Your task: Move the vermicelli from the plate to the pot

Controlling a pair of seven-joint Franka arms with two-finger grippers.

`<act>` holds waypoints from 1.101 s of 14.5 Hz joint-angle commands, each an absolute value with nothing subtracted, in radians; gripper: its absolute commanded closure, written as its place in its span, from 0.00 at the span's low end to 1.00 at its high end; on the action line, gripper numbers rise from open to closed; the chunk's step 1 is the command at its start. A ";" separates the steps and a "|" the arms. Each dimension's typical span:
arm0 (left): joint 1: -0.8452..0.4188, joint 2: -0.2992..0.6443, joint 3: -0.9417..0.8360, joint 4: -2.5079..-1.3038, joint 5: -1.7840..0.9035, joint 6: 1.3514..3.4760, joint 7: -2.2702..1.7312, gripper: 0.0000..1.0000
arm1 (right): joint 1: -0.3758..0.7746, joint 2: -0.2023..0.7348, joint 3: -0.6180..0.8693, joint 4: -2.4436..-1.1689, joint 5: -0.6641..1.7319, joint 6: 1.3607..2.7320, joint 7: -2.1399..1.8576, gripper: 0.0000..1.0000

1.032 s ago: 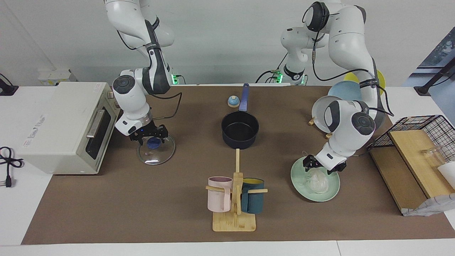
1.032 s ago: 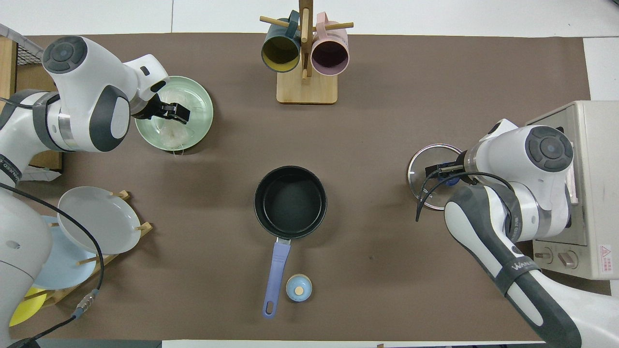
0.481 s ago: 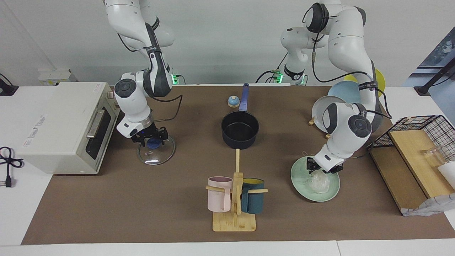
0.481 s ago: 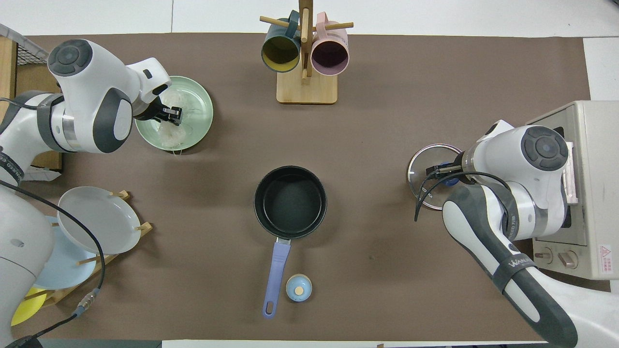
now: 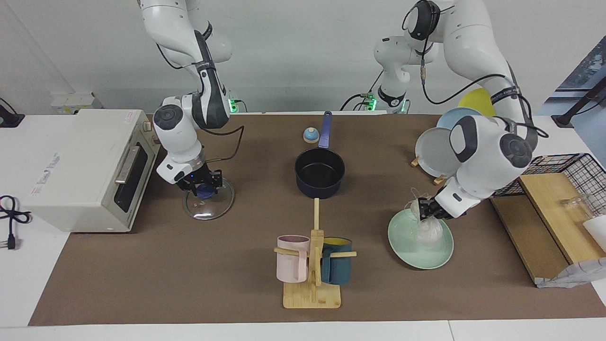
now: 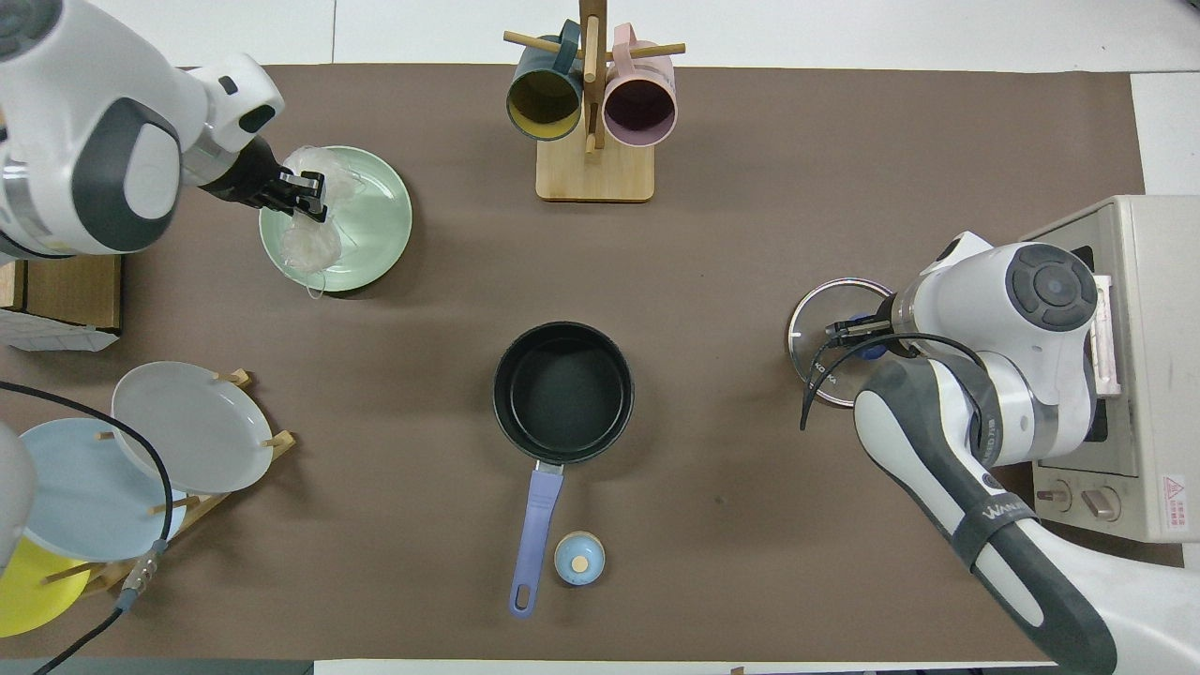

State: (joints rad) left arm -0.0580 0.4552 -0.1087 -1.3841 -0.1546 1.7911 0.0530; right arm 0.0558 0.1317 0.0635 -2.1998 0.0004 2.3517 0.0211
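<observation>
Your pot (image 5: 319,172) stands empty at mid-table, the mint plate (image 5: 428,253) toward the left arm's end from it. Your left gripper (image 5: 427,209) is clamped on the vermicelli (image 5: 426,230), raised over that plate; your right gripper (image 5: 202,185) is closed on the knob of the glass lid (image 5: 209,205), toward the right arm's end from the pot

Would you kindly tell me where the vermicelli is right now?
The vermicelli hangs from the left end effector just over the mint-green plate, toward the left arm's end of the table.

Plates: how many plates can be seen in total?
4. The mint-green plate lies under the vermicelli; the grey plate, light-blue plate and yellow plate stand in the rack. More may be hidden.
</observation>
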 commanded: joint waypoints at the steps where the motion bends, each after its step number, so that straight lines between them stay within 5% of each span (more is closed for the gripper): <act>1: -0.078 0.309 -0.118 -1.394 -0.210 1.663 -0.102 1.00 | 0.051 0.143 0.074 -2.107 0.020 2.245 -0.011 0.42; 5: -0.213 0.183 -0.149 -1.437 -0.261 1.549 -0.299 1.00 | 0.054 0.127 0.098 -1.955 0.021 2.044 -0.005 0.46; 9: -0.429 0.031 -0.150 -1.774 -0.274 1.743 -0.423 1.00 | 0.054 0.080 0.123 -1.855 0.026 1.869 0.011 0.46; 12: -0.537 0.063 -0.150 -1.899 -0.282 1.928 -0.486 1.00 | 0.054 0.043 0.156 -1.835 0.026 1.806 0.057 0.46; 16: -0.529 0.144 -0.147 -1.919 -0.282 2.046 -0.456 1.00 | 0.052 0.035 0.172 -1.839 0.026 1.804 0.087 0.46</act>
State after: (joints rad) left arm -0.5409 0.1322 -0.1640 -1.9096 -0.2568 2.0073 -0.4883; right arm 0.0599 0.0396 0.1702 -1.8412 0.0013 1.8139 0.0788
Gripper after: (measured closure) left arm 0.762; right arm 0.339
